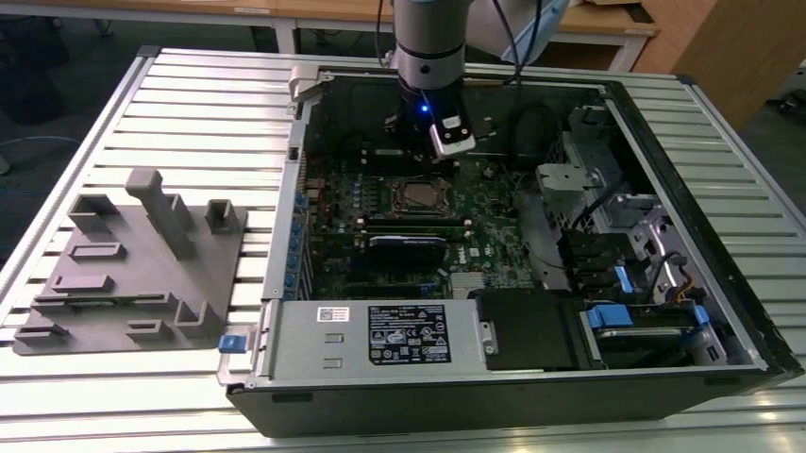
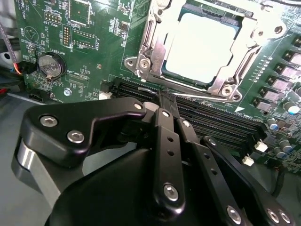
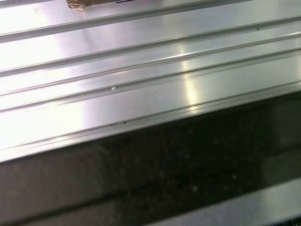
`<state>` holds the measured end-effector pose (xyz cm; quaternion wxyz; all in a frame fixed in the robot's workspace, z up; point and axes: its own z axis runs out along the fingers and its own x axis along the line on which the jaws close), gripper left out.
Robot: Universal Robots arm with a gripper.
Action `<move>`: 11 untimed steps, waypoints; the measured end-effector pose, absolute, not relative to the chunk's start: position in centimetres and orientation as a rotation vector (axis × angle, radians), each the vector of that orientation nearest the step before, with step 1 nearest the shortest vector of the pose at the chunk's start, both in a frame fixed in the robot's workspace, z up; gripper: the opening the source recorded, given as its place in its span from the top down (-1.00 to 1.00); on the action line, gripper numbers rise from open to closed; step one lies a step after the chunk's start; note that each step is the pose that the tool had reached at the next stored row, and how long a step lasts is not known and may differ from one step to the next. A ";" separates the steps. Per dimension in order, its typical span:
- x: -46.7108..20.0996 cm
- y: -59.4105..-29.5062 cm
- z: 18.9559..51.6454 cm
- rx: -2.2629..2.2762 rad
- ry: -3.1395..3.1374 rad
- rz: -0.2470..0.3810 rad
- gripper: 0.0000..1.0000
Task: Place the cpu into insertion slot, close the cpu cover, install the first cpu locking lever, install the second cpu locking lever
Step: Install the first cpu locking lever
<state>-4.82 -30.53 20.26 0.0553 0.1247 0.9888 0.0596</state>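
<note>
The chip (image 2: pixel 202 44) lies flat in the socket (image 2: pixel 138 63), pale metal top upward; the cover (image 2: pixel 159 47) appears folded down around it, so the first two steps look done; whether either locking lever is latched I cannot tell. The chip is square, with no real long axis; its edges run parallel to the socket's frame. The claw (image 2: pixel 165 96) hangs just beside the socket, over the memory slots (image 2: pixel 211 117), fingers pressed together with nothing between them.
</note>
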 end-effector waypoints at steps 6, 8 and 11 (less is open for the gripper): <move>-4.9 -30.4 20.3 0.379 3.001 0.182 0.79; -4.9 -30.4 20.2 0.379 3.001 0.183 0.79; -4.9 -30.4 20.2 0.379 3.000 0.183 0.79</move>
